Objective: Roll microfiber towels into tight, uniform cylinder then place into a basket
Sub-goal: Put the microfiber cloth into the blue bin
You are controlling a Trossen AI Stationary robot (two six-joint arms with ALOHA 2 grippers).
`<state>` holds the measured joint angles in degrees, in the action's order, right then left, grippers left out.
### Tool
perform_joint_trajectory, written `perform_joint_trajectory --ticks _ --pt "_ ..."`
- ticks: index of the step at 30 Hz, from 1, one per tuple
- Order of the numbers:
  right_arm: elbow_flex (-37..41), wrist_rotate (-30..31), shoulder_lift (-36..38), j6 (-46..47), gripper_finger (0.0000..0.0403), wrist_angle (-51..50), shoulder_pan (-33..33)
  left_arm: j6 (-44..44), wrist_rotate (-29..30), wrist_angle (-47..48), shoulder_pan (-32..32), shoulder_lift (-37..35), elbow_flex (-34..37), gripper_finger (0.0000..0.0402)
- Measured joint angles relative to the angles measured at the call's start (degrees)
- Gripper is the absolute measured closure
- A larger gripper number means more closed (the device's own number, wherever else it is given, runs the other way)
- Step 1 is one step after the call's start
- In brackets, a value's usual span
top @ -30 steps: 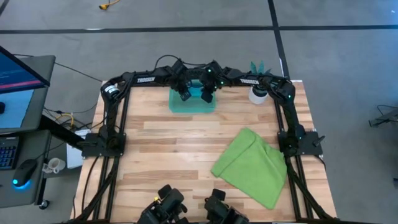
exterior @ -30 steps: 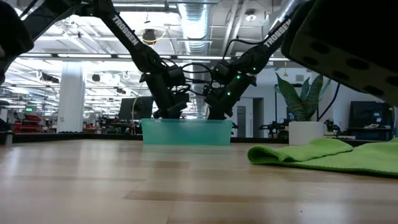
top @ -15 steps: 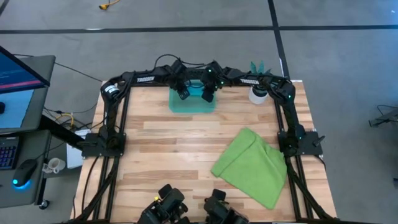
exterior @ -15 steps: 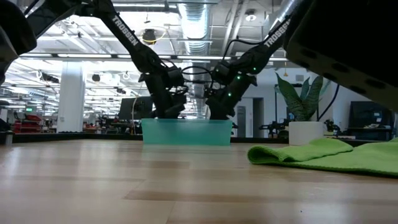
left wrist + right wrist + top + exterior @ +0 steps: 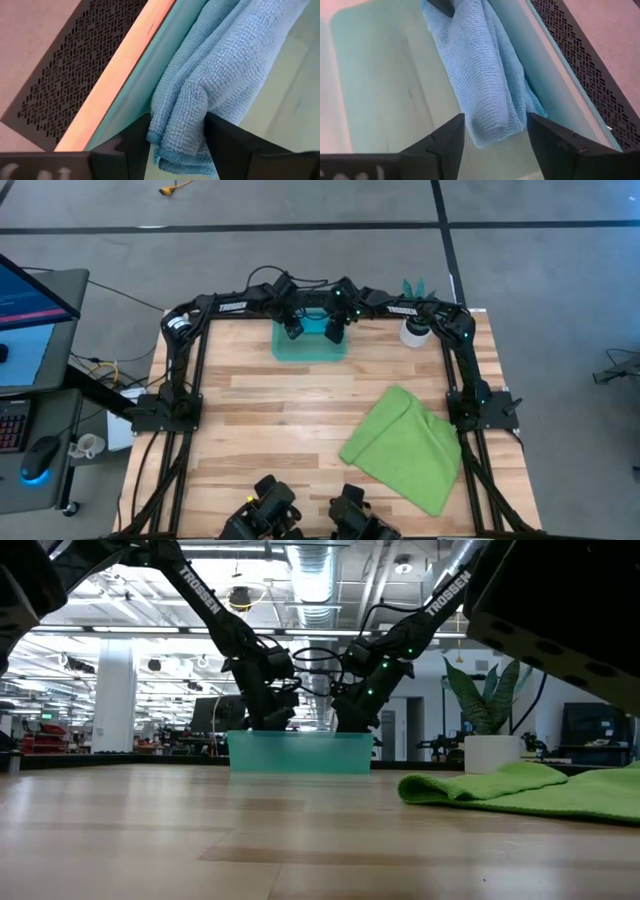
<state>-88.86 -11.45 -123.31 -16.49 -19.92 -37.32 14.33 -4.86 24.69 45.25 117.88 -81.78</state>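
Observation:
The blue towel (image 5: pixel 475 65), rolled into a loose cylinder, lies on the floor of the teal basket (image 5: pixel 310 352) along its far wall. My left gripper (image 5: pixel 177 145) is open over one end of the roll (image 5: pixel 220 60), my right gripper (image 5: pixel 495 145) open over the other. Each has a finger on either side of the roll. In the high view both grippers (image 5: pixel 292 330) (image 5: pixel 334 333) hang over the basket at the table's far edge. The green towel (image 5: pixel 405 445) lies folded and flat on the table's near right. My left gripper points down into the basket, its open fingers (image 5: pixel 135 142) on both sides of the blue towel's end (image 5: pixel 180 120). The cloth fills the gap between them, and I cannot tell whether they touch it. The roll rests on the basket's floor.
A white pot (image 5: pixel 414 332) with a green plant stands right of the basket at the far edge. Bare wood lies between the basket (image 5: pixel 300 752) and the green towel (image 5: pixel 520 785). The arms' black frame runs along the table's left, right and far edges.
Both grippers have opened over the basket. The blue towel has stayed on the basket's floor. The green towel has not moved.

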Motion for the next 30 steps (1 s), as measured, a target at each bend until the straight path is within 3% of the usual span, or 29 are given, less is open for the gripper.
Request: perform_joint_trajectory --ticks 14,23,30 --pt "-0.07 -0.54 4.26 0.02 0.0199 -4.06 0.09 -2.01 0.68 1.0 0.13 -1.07 -1.79 0.0205" --pt "-0.11 -0.68 9.38 0.04 0.0203 -10.26 0.62 -2.97 5.13 8.52 0.15 -1.11 -5.1 0.0205" --pt "-0.11 -0.67 11.53 -0.3 0.0203 -14.51 3.06 -2.97 5.31 12.25 -0.1 -1.11 -8.83 0.0205"
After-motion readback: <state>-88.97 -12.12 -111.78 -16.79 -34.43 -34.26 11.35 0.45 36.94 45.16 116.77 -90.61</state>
